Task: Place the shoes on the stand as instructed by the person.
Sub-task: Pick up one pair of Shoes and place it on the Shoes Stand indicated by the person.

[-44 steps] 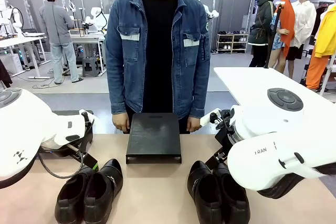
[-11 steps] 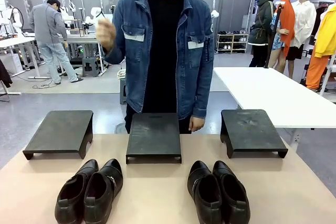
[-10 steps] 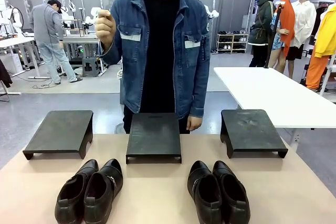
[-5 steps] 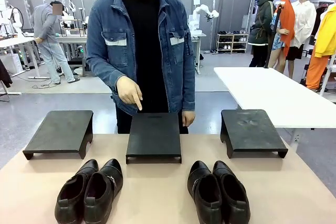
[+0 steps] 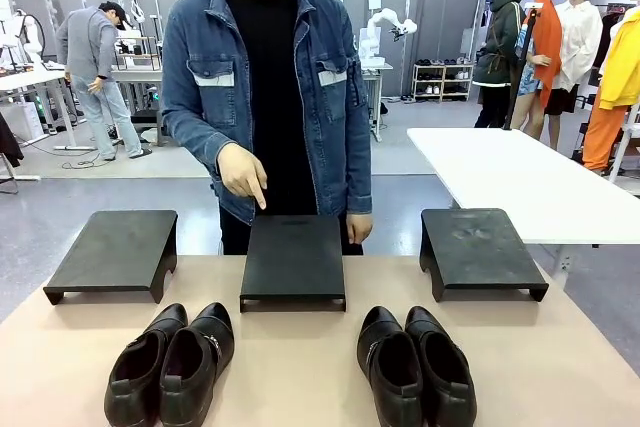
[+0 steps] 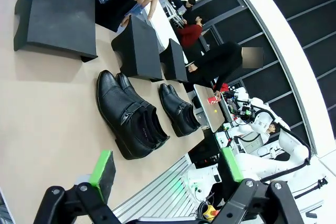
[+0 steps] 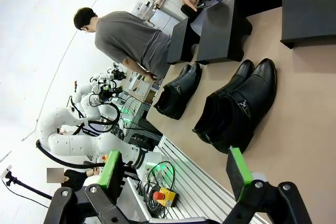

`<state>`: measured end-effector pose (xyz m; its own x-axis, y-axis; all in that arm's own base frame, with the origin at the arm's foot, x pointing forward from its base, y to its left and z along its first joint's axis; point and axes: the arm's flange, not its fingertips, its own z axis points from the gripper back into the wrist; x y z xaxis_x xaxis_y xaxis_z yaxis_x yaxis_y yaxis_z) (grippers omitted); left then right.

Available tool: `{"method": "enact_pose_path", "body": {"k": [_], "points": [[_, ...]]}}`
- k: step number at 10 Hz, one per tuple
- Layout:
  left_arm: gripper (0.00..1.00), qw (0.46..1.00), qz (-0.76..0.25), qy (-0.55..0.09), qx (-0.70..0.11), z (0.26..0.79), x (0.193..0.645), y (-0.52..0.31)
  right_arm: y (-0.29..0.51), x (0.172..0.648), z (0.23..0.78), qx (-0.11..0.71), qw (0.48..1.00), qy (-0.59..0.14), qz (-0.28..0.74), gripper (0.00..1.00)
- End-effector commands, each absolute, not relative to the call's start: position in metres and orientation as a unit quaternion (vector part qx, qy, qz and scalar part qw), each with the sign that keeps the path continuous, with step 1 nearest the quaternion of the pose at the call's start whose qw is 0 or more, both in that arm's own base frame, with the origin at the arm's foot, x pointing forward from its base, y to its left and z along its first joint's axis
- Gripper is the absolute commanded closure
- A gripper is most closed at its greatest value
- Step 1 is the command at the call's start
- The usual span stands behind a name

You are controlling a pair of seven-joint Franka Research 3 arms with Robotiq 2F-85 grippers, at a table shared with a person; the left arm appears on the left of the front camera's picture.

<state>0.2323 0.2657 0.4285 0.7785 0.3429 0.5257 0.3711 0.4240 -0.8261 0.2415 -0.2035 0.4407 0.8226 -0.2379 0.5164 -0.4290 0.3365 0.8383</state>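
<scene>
Across a tan table [image 5: 290, 367] in a busy robot lab, a person [image 5: 262, 77] in a denim jacket points a hand [image 5: 241, 171] down at the middle stand [image 5: 293, 259], one of three black stands set in a row. Two matching pairs of black shoes wait on the near side: the left pair [image 5: 172, 362] lies toward the left stand [image 5: 115, 250], the right pair [image 5: 415, 365] toward the right stand [image 5: 478, 247]. The left gripper [image 6: 167, 165] and the right gripper [image 7: 175, 167] hang above the table, fingers spread and empty. The gesture appears to name a stand but no pair, so either arm could take the wrong shoes. Glossy leather may also slip from a pinch, and a shoe set near the stand's edge could tip off.
</scene>
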Motion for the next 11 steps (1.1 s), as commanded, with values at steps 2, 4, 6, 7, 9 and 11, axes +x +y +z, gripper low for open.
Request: {"method": "enact_pose_path", "body": {"k": [2,4,6,7,9,11], "points": [[0.0,0.823,-0.048,-0.286,-0.488,0.466,0.247,0.197,-0.205,0.241,0.44,0.571,0.763,-0.294,0.072,0.0],[0.0,0.859,-0.067,-0.251,-0.441,0.499,0.253,0.128,-0.205,0.241,0.44,0.571,0.763,-0.294,0.072,0.0],[0.0,0.907,-0.079,-0.209,-0.357,0.53,0.264,0.061,-0.205,0.241,0.44,0.571,0.763,-0.294,0.072,0.0],[0.0,0.921,-0.084,-0.191,-0.329,0.542,0.268,0.032,-0.205,0.241,0.44,0.571,0.763,-0.294,0.072,0.0],[0.0,0.953,-0.09,-0.181,-0.226,0.558,0.282,-0.032,-0.205,0.241,0.44,0.571,0.763,-0.294,0.072,0.0],[0.0,0.969,-0.095,-0.171,-0.15,0.557,0.301,-0.081,-0.205,0.241,0.44,0.571,0.763,-0.294,0.072,0.0]]}}
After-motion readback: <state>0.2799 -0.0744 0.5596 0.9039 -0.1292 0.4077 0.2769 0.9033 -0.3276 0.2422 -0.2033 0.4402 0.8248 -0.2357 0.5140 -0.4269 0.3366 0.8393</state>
